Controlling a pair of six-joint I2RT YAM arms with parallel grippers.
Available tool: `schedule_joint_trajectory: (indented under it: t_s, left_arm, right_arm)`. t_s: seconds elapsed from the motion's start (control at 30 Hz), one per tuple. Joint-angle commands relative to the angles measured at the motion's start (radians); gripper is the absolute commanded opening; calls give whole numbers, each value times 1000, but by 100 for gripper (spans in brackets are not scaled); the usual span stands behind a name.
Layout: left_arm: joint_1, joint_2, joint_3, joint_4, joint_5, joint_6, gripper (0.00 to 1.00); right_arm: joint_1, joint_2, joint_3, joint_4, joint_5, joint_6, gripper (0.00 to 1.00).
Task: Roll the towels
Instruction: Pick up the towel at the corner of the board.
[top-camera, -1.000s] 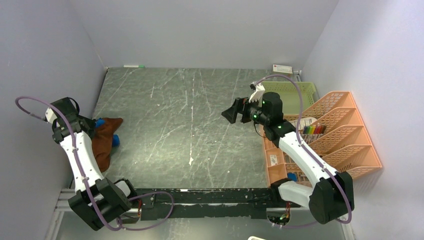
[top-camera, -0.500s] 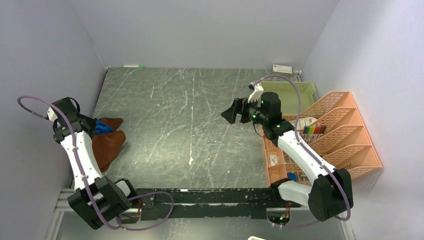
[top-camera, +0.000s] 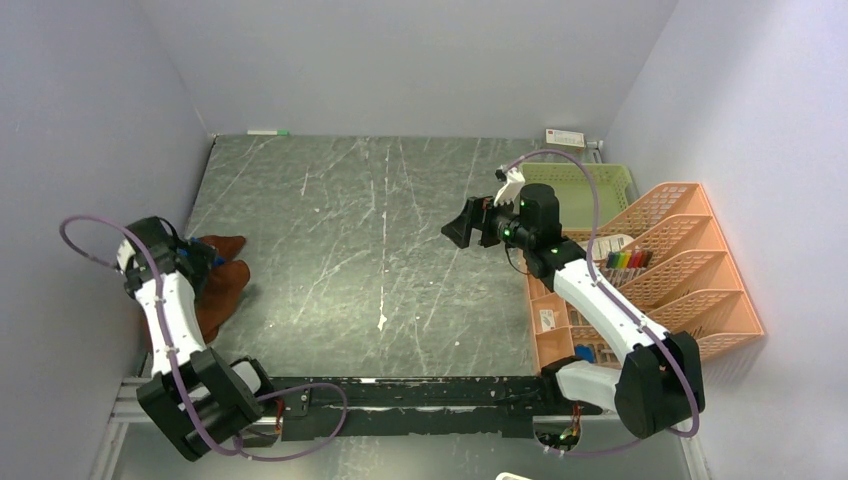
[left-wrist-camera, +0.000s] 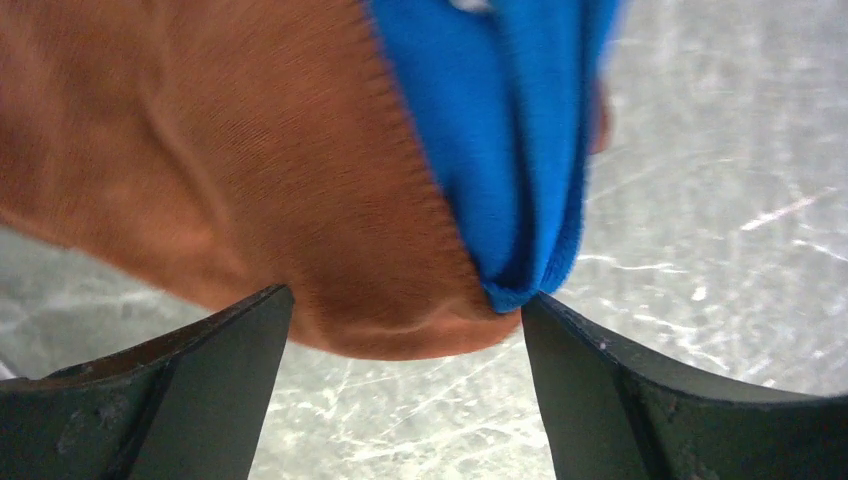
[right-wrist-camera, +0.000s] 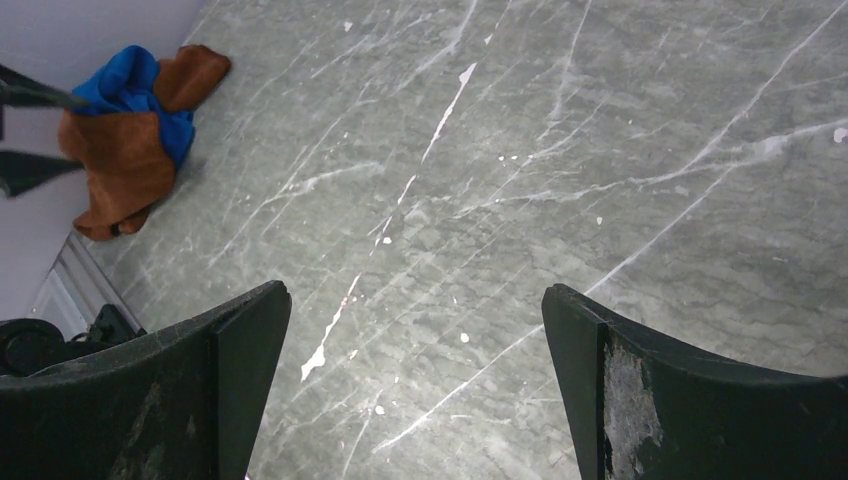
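Rust-brown towel (left-wrist-camera: 200, 150) and royal blue towel (left-wrist-camera: 500, 130) bunched together at left edge of surface (top-camera: 380, 230), hard by wall (top-camera: 100, 150). Left end effector (left-wrist-camera: 405, 300): jaws spread, towels' edge between tips, nothing gripped. Right end effector (right-wrist-camera: 415, 300): wide open, empty, well apart from towels. Risk: pinch here likely lifts both tangled towels; wall cramps spreading. Both crumpled; long axis roughly near-to-far, no clear heading.

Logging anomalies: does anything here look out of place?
Yes: the rust-brown terry towel and the bright blue terry towel lie crumpled together in one heap at the left edge of the grey table, neither flat nor rolled.
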Motion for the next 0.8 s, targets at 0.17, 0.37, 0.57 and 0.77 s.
schedule_joint_trajectory:
  t_s: [0.17, 0.37, 0.57, 0.77]
  left_arm:
    - [3, -50, -179, 14, -35, -126, 87]
    - [4, -49, -188, 30, -42, -134, 32]
    - [4, -98, -57, -62, -53, -95, 33]
    - [4, -139, 139, -107, -52, -40, 7]
  right_arm:
    - [4, -3, -9, 3, -13, -21, 100]
    - [4, -3, -5, -3, -4, -25, 100]
    - [6, 18, -6, 10, -18, -18, 100]
    - [5, 33, -3, 19, -34, -10, 100]
